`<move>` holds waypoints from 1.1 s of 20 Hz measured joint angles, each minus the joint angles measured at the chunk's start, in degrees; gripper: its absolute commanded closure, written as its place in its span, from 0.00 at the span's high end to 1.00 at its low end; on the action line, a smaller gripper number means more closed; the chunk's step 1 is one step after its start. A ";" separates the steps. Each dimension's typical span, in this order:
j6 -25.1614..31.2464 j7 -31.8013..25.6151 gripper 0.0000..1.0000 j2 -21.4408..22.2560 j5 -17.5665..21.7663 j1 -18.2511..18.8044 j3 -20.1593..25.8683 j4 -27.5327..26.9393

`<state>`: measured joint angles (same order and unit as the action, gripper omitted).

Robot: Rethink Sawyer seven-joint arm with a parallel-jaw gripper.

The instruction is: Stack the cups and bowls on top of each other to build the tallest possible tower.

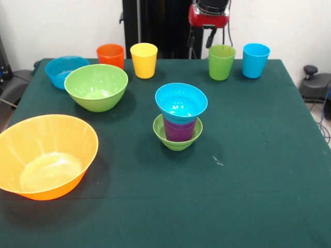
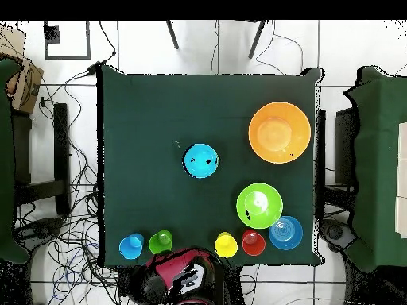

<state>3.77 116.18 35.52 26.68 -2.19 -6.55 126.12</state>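
Centrally on the table [image 1: 258, 206] stands the tower [image 1: 179, 124]: a small green bowl [image 1: 177, 140] at the base, a purple cup [image 1: 179, 130] seated in it, and a small blue bowl [image 1: 181, 101] on top. No fourth piece is on it yet. The arm [image 1: 208, 14] is drawn back at the table's edge; its jaws are open.

Risk, as judged: the blue bowl flares wider than the cup that bears it, so a cup set down off-centre, or a sideways nudge on approach, could tip the whole column. The cups stand close in pairs, so grasping one may knock its neighbour.

Count: four loose cups along the robot's edge, namely orange [image 1: 110, 55], yellow [image 1: 144, 60], green [image 1: 222, 62] and light blue [image 1: 256, 60], plus the purple one stacked. Three loose bowls: large orange [image 1: 45, 156], medium green [image 1: 96, 87], medium blue [image 1: 64, 71]; two small ones stacked.
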 measured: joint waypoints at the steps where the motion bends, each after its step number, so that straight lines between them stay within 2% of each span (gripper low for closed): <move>1: -0.02 0.00 1.00 0.01 0.00 0.04 0.11 0.00; 8: -0.04 0.00 1.00 1.41 0.01 1.20 2.16 0.25; 15: -0.04 0.00 1.00 5.31 0.02 3.77 4.72 1.41; 22: -0.02 0.00 1.00 8.19 0.04 5.17 5.38 2.88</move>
<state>3.74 116.18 43.71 26.72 2.99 -1.17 128.99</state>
